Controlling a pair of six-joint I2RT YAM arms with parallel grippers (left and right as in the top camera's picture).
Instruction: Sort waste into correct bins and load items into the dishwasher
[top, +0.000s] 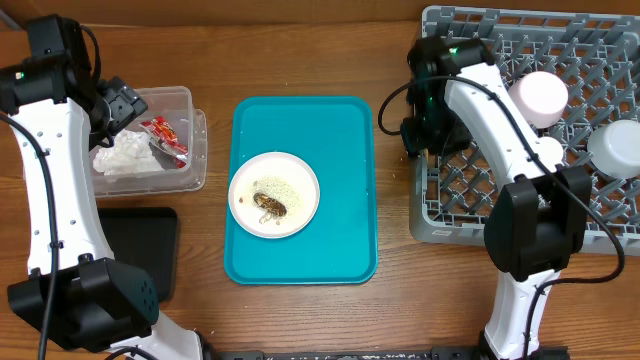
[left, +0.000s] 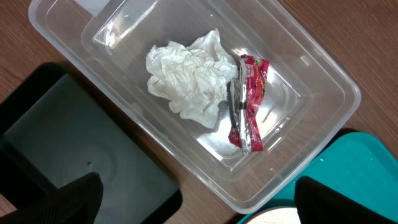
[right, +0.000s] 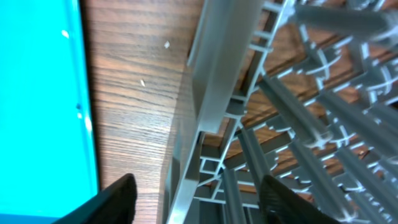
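The clear tub (top: 197, 150) at the left holds the crumpled white napkin (top: 125, 158) and the red-and-white wrapper (top: 165, 135). In the left wrist view the napkin (left: 186, 78) and the wrapper (left: 249, 102) lie side by side in the tub (left: 323, 68). My left gripper (top: 125, 105) is open and empty above the tub (left: 199, 190). The white plate (top: 300, 175) holds brown food scraps and rice crumbs (top: 270, 206). My right gripper (top: 420, 130) is open and empty, straddling the left wall of the grey dish rack (top: 450, 215) (right: 199, 193). A pink saucer (top: 541, 97) and a pale bowl (top: 618, 150) sit in the rack.
The black tray (top: 150, 240) lies in front of the tub, and it also shows in the left wrist view (left: 74, 143). The plate sits on a teal serving tray (top: 340, 240) in the middle. Another white item (top: 548, 150) in the rack is partly hidden by my right arm.
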